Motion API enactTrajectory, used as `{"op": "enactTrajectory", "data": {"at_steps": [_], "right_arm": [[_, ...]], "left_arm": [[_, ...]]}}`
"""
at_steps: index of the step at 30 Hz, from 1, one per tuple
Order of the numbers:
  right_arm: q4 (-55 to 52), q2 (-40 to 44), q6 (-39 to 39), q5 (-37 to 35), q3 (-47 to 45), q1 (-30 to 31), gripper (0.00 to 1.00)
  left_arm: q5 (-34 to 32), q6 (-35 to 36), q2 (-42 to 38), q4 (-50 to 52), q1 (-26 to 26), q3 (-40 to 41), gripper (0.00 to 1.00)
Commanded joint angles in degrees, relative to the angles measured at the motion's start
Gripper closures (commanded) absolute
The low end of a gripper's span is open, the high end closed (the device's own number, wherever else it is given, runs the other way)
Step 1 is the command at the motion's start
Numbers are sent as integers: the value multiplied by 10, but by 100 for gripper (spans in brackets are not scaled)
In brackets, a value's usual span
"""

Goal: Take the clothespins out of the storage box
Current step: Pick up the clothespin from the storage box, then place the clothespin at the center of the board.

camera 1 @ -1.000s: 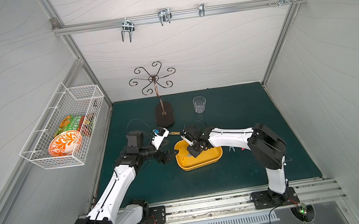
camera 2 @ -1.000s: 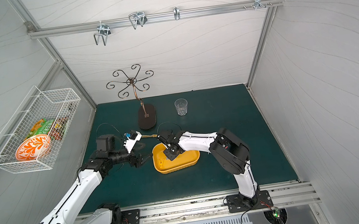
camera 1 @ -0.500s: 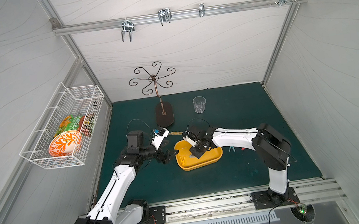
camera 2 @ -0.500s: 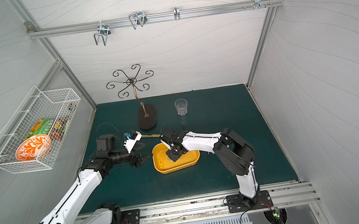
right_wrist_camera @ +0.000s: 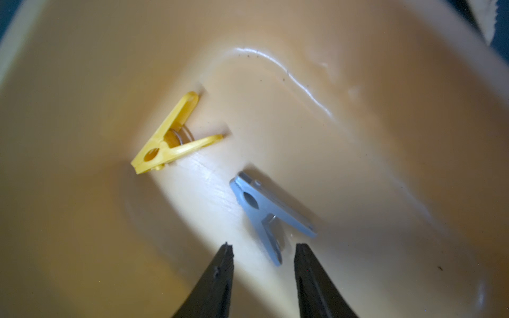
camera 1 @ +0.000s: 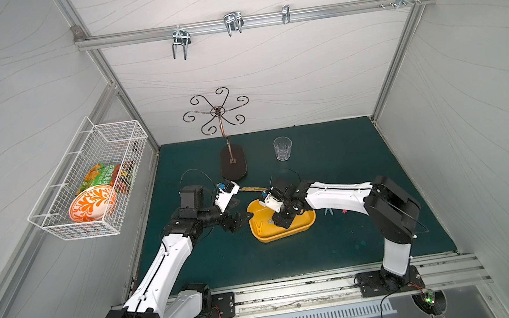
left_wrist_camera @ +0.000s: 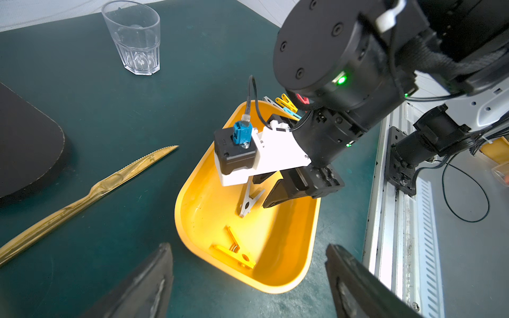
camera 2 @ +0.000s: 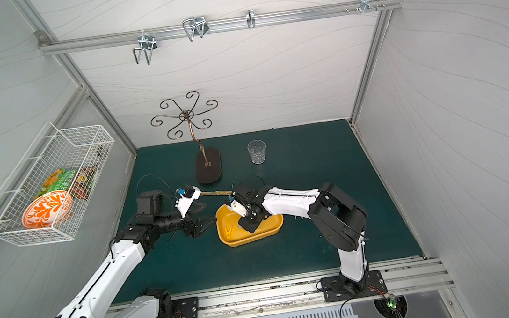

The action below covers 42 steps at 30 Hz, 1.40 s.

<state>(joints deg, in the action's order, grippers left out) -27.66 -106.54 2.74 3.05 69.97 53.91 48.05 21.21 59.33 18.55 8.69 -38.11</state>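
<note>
Green mat (camera 1: pixel 330 163); white walls (camera 1: pixel 268 74); storage box (camera 1: pixel 273 237)

The storage box (camera 1: pixel 277 237), a shallow yellow-orange tub with rounded corners, sits flat on my desk (camera 1: pixel 330 163). Two pegs lie apart on its floor. The yellow clothespin (right_wrist_camera: pixel 170 143) is near an end wall. The grey clothespin (right_wrist_camera: pixel 264 212) has one leg reaching between the parted tips of my right tool (right_wrist_camera: pixel 263 249). Outside, near the box's right end, a second grey clothespin (left_wrist_camera: pixel 271 100), a second yellow clothespin (left_wrist_camera: pixel 286 102), a teal clothespin (left_wrist_camera: pixel 292 111) and a red clothespin (left_wrist_camera: pixel 301 98) lie clustered on the desk.
</note>
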Motion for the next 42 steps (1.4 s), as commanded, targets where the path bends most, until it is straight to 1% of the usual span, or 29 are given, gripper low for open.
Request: {"op": "enactTrajectory", "data": {"at_steps": [1,4,7,12,16,19,25,28,31,35,39,42], "right_arm": [[-13,-26,5,8,17,-2,59],[-14,-40,2,4,27,-2,61],[-16,-47,1,0,31,-2,66],[-20,-53,2,4,28,-1,81],[-17,-38,4,6,18,-2,90],[-15,-16,8,8,11,-4,94],[-12,41,1,22,-2,-23,96],[-10,69,-23,8,-11,-43,96],[-7,92,-67,-26,-22,-74,96],[-7,112,-106,-70,-33,-101,96],[-24,115,-150,-127,-29,-120,97],[-51,112,-197,-177,-26,-138,97]], "left_arm": [[-2,0,-5,-18,0,1,11],[-4,1,-7,-17,0,1,11],[-5,2,-8,-16,1,1,11],[-5,1,-7,-17,1,1,11],[-5,1,-7,-17,1,2,11],[-5,1,-7,-18,1,2,11],[-2,1,-6,-19,1,3,11],[-1,1,-4,-21,1,3,11],[1,0,-2,-23,2,2,11],[2,1,1,-22,1,1,11],[4,3,4,-22,1,-2,11],[5,2,7,-23,1,-4,11]]}}
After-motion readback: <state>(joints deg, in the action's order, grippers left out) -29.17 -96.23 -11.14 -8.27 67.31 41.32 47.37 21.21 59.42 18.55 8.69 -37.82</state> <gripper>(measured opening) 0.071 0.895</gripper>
